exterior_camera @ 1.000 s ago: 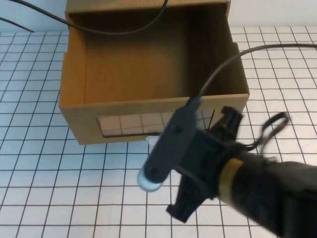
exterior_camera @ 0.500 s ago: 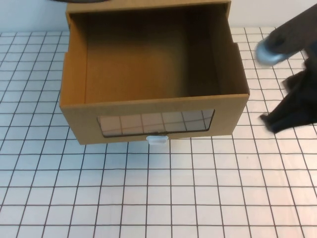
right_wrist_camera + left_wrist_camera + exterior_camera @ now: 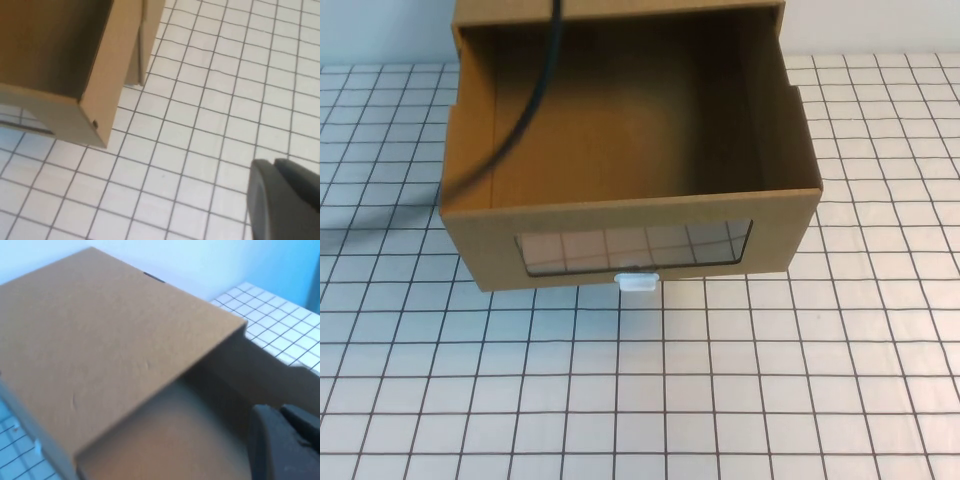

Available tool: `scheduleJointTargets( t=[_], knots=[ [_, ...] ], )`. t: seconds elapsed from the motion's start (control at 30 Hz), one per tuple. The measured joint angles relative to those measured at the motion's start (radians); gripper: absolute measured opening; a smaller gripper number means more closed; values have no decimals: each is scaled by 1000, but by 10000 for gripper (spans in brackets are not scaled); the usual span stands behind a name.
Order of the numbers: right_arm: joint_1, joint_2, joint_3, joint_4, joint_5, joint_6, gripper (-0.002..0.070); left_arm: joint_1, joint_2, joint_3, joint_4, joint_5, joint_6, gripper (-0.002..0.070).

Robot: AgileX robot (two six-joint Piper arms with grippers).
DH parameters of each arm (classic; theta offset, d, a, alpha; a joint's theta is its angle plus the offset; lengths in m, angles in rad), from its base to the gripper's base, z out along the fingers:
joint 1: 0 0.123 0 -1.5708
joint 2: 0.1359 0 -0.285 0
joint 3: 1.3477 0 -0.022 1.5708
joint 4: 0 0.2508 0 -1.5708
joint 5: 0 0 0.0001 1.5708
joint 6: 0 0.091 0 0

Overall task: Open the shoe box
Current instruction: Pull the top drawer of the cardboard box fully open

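High view looks down on the shoe box (image 3: pixel 782 232), which sits at the far middle of the checkered table (image 3: pixel 770 400). Its drawer (image 3: pixel 620 130) is slid out toward the robot, and only bare brown cardboard shows inside. The front wall has a see-through window (image 3: pixel 635 245) with a small white tab (image 3: pixel 638 282) under it. A black cable (image 3: pixel 535 90) hangs across the box's left side. The left gripper (image 3: pixel 282 440) is by the box's brown cover (image 3: pixel 110 340), over the open drawer. I cannot tell if it is squeezed or loose. The right gripper (image 3: pixel 282 195) is squeezed closed above the table, near a front corner of the drawer.
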Motion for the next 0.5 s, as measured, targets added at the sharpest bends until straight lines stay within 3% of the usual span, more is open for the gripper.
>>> scheduleJointTargets(
  t=[0.27, 0.5],
  knots=[
    [-14, -217, 307, 99, -249, -17, -13, 0, -546, 707, -10, -386, 61, -2],
    [-14, -413, 569, 127, -587, -17, -13, 0, -1077, 1145, -16, -599, 59, -2]
  ],
)
